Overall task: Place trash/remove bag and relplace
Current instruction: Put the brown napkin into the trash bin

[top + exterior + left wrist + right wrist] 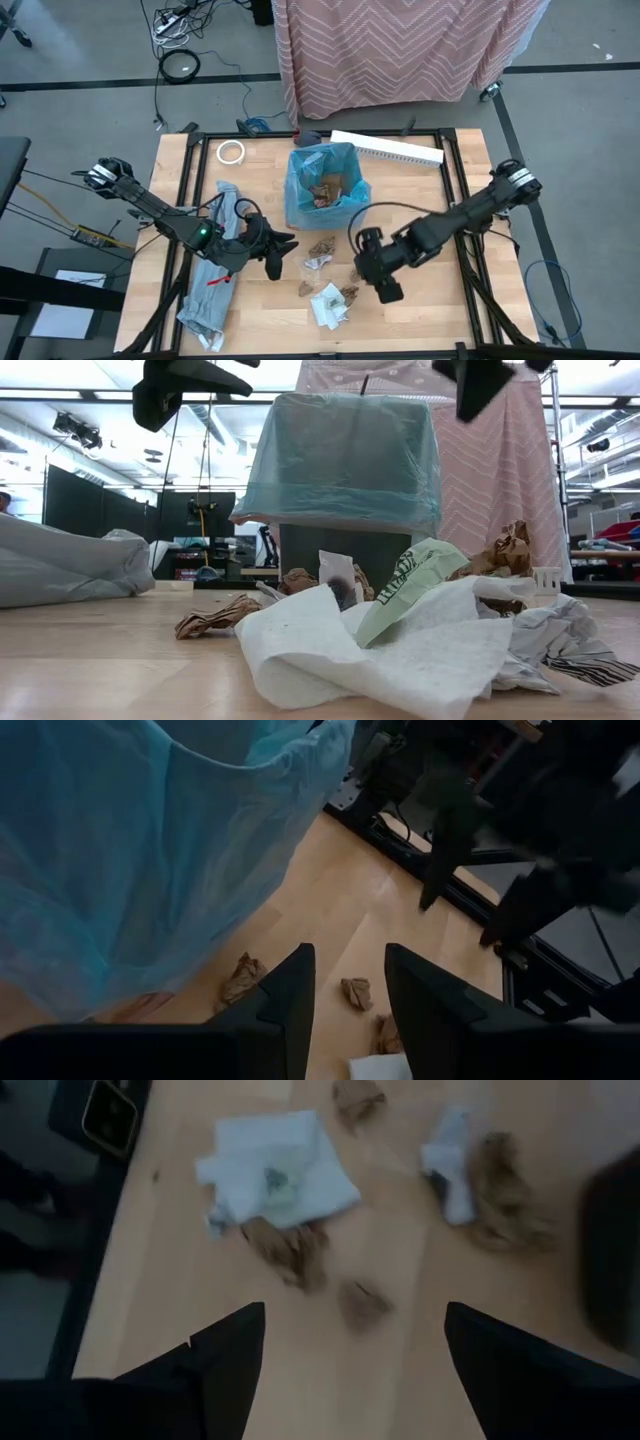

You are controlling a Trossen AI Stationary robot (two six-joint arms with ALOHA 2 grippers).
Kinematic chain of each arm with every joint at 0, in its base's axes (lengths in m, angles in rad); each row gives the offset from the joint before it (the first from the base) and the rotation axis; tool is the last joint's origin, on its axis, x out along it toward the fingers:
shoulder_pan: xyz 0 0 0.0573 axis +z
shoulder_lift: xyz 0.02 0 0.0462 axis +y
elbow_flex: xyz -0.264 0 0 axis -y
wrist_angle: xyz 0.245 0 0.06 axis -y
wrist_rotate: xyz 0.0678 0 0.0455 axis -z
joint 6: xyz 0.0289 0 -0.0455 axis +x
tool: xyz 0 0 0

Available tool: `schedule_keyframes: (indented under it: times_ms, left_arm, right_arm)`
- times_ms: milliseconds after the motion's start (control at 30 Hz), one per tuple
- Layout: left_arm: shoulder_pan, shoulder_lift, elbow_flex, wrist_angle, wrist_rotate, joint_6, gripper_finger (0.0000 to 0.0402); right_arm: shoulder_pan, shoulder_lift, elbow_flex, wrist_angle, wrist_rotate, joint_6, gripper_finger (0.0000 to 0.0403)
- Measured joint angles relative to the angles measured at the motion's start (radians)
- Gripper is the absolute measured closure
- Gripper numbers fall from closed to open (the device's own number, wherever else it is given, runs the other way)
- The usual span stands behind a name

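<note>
We're looking at the trash (325, 285) scattered on the tabletop (430, 310) just in front of the bin: crumpled brown paper scraps (505, 1190) and a white wrapper (275, 1170), all of it feather-light and soft, so we expect it to crush flat under any pinch and skid on the smooth wood if nudged sideways; we'd take each scrap across its raised crumple, coming straight down. A few brown pieces already lie inside the bag (322, 180), the thin blue liner draped over the bin's rim; it looks crinkly and slippery, best gathered by a fold at the rim. The right end effector (385, 285) hovers well above the scraps with its fingers spread wide and nothing between them. The left end effector (272, 255) hangs beside the bag, fingers parted narrowly and empty. A pale grey plastic bag (212, 270) lies under the left arm. In the low view we spot dark green lettering on a pale green wrapper (405, 585), but we can't read it.
</note>
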Motion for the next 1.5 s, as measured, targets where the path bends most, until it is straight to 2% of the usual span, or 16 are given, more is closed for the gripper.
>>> schedule_keyframes:
  times_ms: [167,300,700,967,1033,1100,1300,1500]
  left_arm:
    - [0.0,0.0,0.0,-0.002,0.008,0.0,0.0271]
    - [0.0,0.0,0.0,-0.006,0.009,0.0,0.0271]
    - [0.0,0.0,0.0,-0.034,0.019,0.0,0.0271]
    - [0.0,0.0,0.0,-0.038,0.019,0.0,0.0271]
    - [0.0,0.0,0.0,-0.041,0.018,0.0,0.0271]
    - [0.0,0.0,0.0,-0.041,0.018,0.0,0.0271]
    - [0.0,0.0,0.0,-0.046,0.018,0.003,0.0271]
    - [0.0,0.0,0.0,-0.046,0.018,0.003,0.0271]
  right_arm:
    - [0.004,0.0,-0.14,0.264,-0.02,0.043,0.0106]
    - [0.004,0.01,-0.2,0.378,-0.032,0.06,0.0107]
    - [0.004,0.16,-0.215,0.505,-0.099,0.032,0.011]
    - [0.009,0.247,-0.215,0.479,-0.092,0.084,0.0118]
    - [0.009,0.261,-0.215,0.481,-0.082,0.12,0.0141]
    - [0.01,0.268,-0.215,0.483,-0.072,0.153,0.0183]
    - [0.01,0.259,-0.215,0.466,-0.07,0.217,0.0377]
    - [0.01,0.235,-0.168,0.334,-0.028,0.256,0.0401]
